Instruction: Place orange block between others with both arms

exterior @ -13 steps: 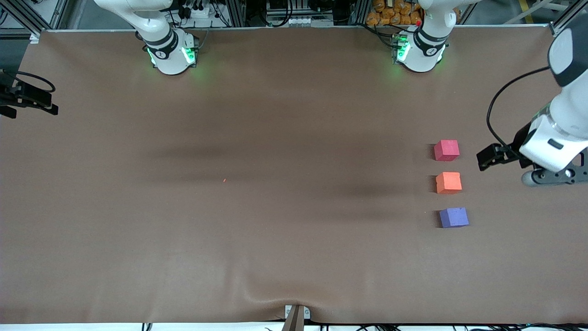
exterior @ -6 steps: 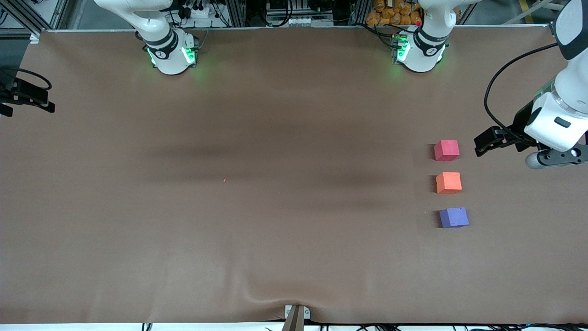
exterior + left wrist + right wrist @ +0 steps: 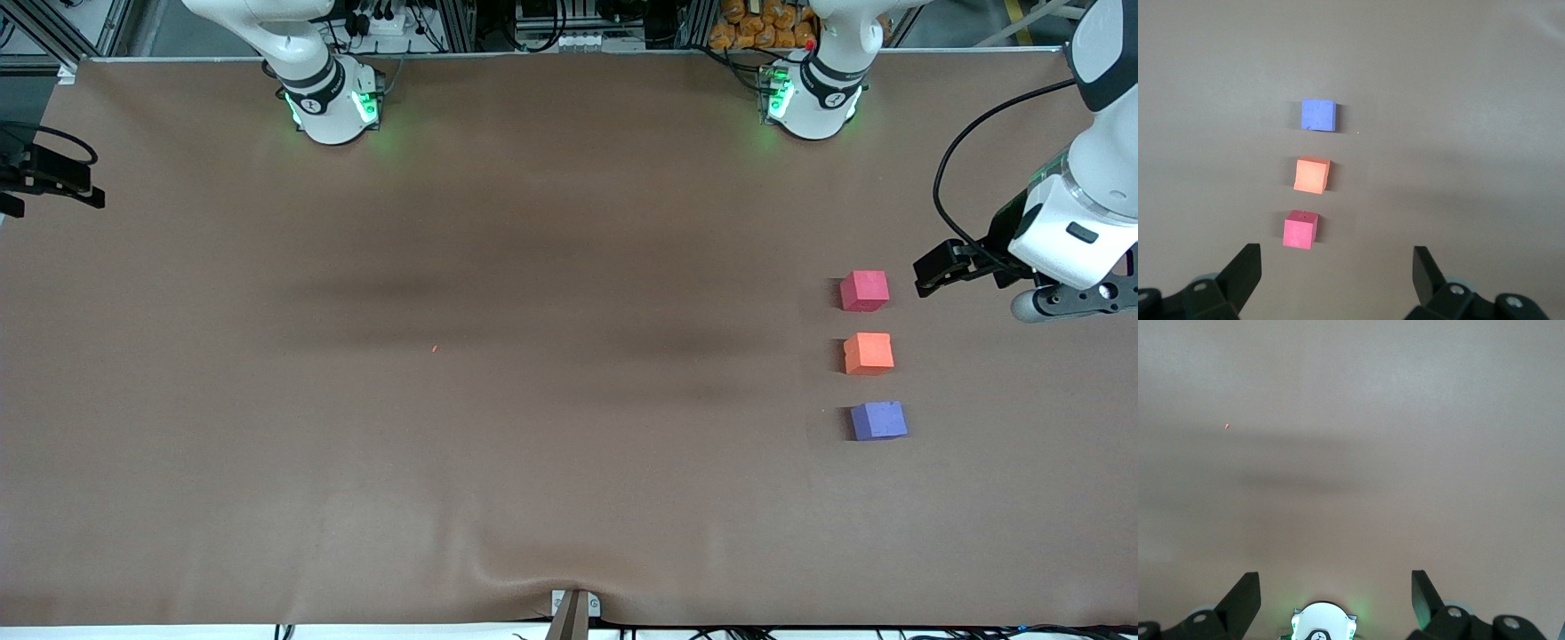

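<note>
We are seeing the orange block point(image 3: 869, 353) sitting on the table point(image 3: 498, 373) between the red block point(image 3: 864, 291) and the purple block point(image 3: 878, 420). Our left end effector point(image 3: 1337, 270) is hanging wide and empty near the red block. Our right end effector point(image 3: 1335, 590) is waiting wide and empty at its own end of the table.

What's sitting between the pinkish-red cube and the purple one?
The orange block sits between the pinkish-red cube and the purple cube, in one row with small gaps of bare table on either side. The front view and the left wrist view both show it.
</note>
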Action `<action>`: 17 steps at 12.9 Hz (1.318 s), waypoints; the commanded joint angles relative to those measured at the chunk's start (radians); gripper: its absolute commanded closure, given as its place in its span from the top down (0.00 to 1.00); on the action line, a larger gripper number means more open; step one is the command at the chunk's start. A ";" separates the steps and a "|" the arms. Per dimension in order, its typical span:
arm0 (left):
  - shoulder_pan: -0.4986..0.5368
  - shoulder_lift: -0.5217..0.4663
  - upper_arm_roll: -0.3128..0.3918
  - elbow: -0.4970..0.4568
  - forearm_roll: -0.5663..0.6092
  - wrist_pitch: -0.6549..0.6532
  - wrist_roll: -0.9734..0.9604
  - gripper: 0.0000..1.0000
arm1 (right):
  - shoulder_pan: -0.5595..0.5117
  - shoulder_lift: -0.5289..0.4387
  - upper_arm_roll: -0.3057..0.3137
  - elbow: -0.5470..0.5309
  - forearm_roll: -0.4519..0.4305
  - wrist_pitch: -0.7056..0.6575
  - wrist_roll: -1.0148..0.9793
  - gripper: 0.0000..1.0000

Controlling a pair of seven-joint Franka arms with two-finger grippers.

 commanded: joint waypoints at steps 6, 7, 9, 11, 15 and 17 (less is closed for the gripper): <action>0.014 -0.055 -0.004 -0.046 -0.060 -0.015 -0.002 1.00 | -0.007 -0.006 0.009 0.012 0.002 -0.011 0.047 1.00; 0.014 -0.058 -0.004 -0.049 -0.060 -0.015 -0.002 1.00 | -0.007 -0.006 0.007 0.012 0.011 -0.011 0.047 1.00; 0.014 -0.072 -0.004 -0.063 -0.062 -0.013 -0.002 1.00 | -0.007 -0.006 0.007 0.012 0.013 -0.011 0.047 1.00; 0.014 -0.080 -0.004 -0.072 -0.062 -0.012 0.000 1.00 | -0.008 -0.006 0.007 0.012 0.013 -0.011 0.047 1.00; 0.015 -0.084 -0.004 -0.080 -0.063 -0.010 0.000 1.00 | -0.007 -0.006 0.007 0.012 0.013 -0.011 0.047 1.00; 0.015 -0.095 -0.004 -0.090 -0.062 -0.010 0.000 1.00 | -0.007 -0.006 0.009 0.012 0.013 -0.011 0.047 1.00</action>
